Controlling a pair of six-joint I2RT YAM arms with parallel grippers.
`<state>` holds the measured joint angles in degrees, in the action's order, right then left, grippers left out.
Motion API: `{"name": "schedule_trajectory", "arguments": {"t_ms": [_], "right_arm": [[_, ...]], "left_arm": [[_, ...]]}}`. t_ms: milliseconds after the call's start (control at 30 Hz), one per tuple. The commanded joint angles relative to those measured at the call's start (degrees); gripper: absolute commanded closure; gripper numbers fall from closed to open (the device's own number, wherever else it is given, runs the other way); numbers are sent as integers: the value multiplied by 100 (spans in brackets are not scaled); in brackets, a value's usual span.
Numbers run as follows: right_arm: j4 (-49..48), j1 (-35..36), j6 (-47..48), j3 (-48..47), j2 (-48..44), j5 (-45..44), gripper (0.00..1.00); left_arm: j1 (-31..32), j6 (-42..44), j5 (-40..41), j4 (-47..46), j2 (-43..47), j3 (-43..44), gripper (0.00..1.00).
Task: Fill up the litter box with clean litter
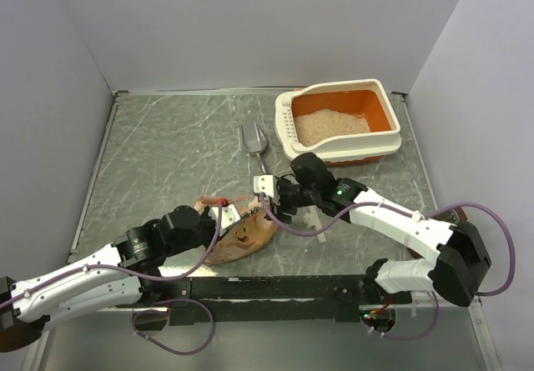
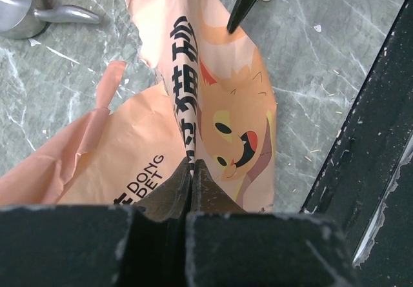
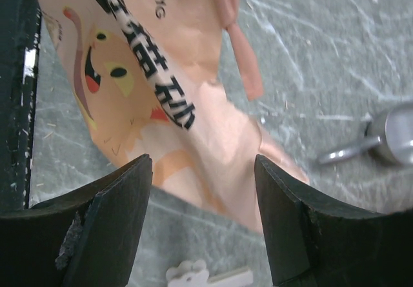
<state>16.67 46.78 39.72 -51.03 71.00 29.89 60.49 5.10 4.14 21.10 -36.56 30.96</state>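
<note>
Light was even and bright, probably from overhead, with faint shadows. Nearest fingers in the right wrist view were in focus.

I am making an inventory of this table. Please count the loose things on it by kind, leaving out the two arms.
Litter box: 1
Metal scoop: 1
Printed paper bag: 1
Small white flat piece: 1
Brown object, partly hidden behind the right arm: 1
Total: 5
</note>
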Motion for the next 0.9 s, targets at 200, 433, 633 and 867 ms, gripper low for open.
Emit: {"name": "schedule_trajectory", "arguments": {"t_ms": [200,433,633,867], "right_arm": [[117,-38,475,-470,520,879,30],[697,-186,308,-259,696,88,100],[285,-372,-34,-355,564,123,100],[258,-574,-421,-1190,652,-185,100]], "left_arm": [[-37,-53,-106,-713,289,77,99],[-46,-54,121,-704,342,59,99],[-55,254,981,-572,-536,445,99],[-572,1027,959,-757,-1239,1306,99]]}}
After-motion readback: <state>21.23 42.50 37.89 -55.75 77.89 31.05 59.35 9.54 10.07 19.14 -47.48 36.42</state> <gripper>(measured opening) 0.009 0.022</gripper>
